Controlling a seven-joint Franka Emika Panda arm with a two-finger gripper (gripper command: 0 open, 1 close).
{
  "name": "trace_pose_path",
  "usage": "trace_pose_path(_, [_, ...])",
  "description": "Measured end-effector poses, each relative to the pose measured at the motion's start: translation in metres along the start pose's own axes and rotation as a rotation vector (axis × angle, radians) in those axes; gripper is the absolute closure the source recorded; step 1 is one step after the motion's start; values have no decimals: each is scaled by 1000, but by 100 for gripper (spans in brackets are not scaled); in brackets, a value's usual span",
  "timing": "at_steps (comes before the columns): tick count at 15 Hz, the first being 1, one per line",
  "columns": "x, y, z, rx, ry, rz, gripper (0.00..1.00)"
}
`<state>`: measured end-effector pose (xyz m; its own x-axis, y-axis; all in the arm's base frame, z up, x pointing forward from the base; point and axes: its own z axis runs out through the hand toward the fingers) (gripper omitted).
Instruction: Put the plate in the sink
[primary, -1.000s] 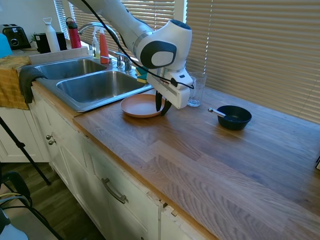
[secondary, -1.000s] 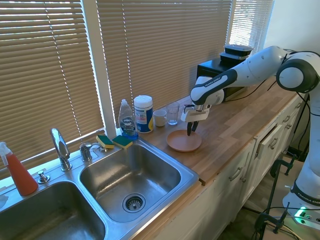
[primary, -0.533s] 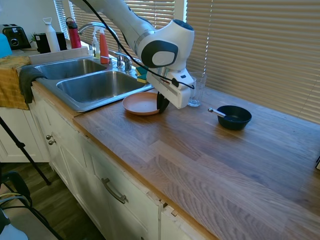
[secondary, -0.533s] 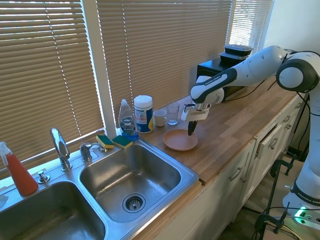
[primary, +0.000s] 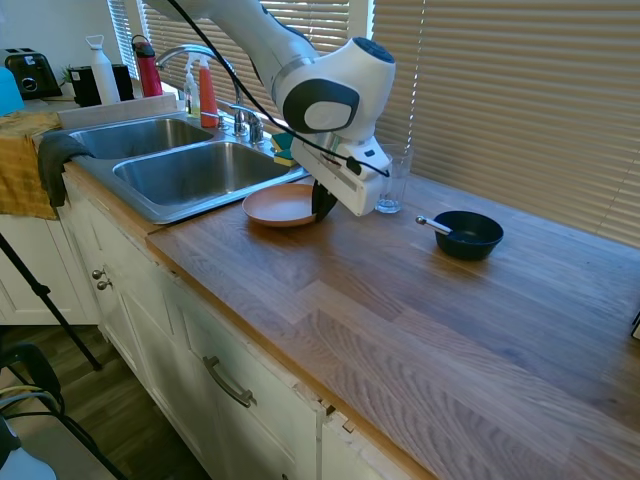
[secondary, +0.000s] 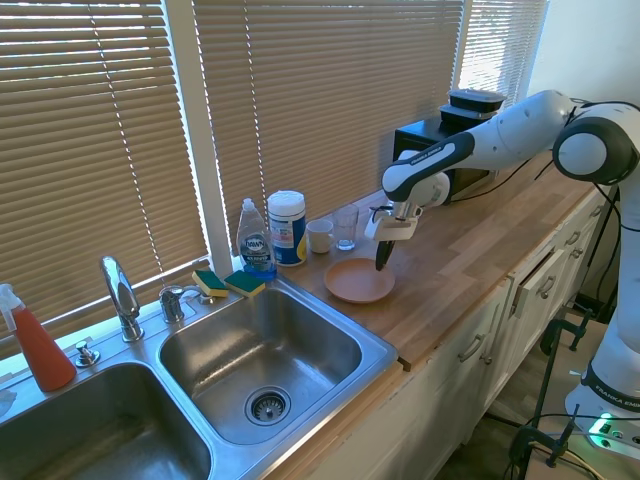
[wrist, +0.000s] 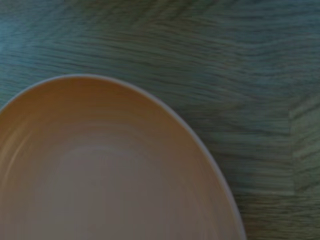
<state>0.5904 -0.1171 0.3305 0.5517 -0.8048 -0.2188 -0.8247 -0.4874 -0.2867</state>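
Plate (secondary: 357, 281): round, salmon-orange, no long axis, centre of the second exterior frame on the wooden counter (primary: 420, 310), just right of the sink (secondary: 262, 352), its far edge apparently raised. Gripper (secondary: 382, 264): fingers pressed together on the plate's right rim. Dish-soap bottle (secondary: 253, 240): label print too small to read.

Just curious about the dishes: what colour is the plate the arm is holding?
Salmon-orange, plain and matte. The plate shows best in the wrist view.
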Motion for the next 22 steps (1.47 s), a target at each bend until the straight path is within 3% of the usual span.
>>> trace_pose_path(5, [-50,-41,-27,18,18,-71,100])
trace_pose_path(9, [-120,-90,-29,-16,41,-119,100])
trace_pose_path(14, [-201,-158,10,-81,73,-186,100])
trace_pose_path(22, [-252,-237,80,-141,88,-252,100])
